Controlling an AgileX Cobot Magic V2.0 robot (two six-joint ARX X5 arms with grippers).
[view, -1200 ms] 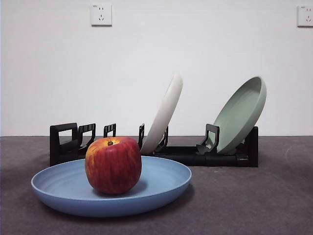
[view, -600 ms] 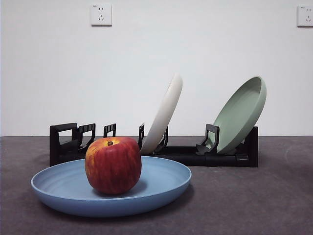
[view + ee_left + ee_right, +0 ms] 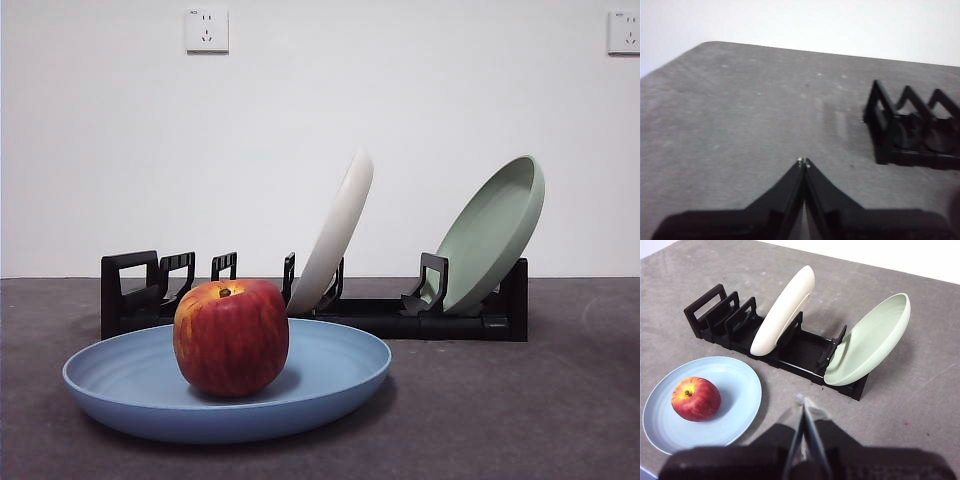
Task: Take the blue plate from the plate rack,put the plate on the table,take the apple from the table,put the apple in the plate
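Note:
The red apple (image 3: 231, 337) sits in the blue plate (image 3: 330, 375), which lies flat on the dark grey table (image 3: 500, 410) in front of the black plate rack (image 3: 380, 315). The right wrist view shows the apple (image 3: 695, 398) on the blue plate (image 3: 735, 390), off to one side of the rack (image 3: 800, 352). My right gripper (image 3: 803, 401) is shut and empty, raised above the table, back from the rack. My left gripper (image 3: 803, 162) is shut and empty over bare table beside the rack's handle end (image 3: 885, 125). Neither gripper shows in the front view.
A cream-white plate (image 3: 335, 235) and a pale sage-green plate (image 3: 490, 235) lean in the rack; both show in the right wrist view, cream (image 3: 782, 312) and green (image 3: 867, 342). A white wall with two sockets stands behind.

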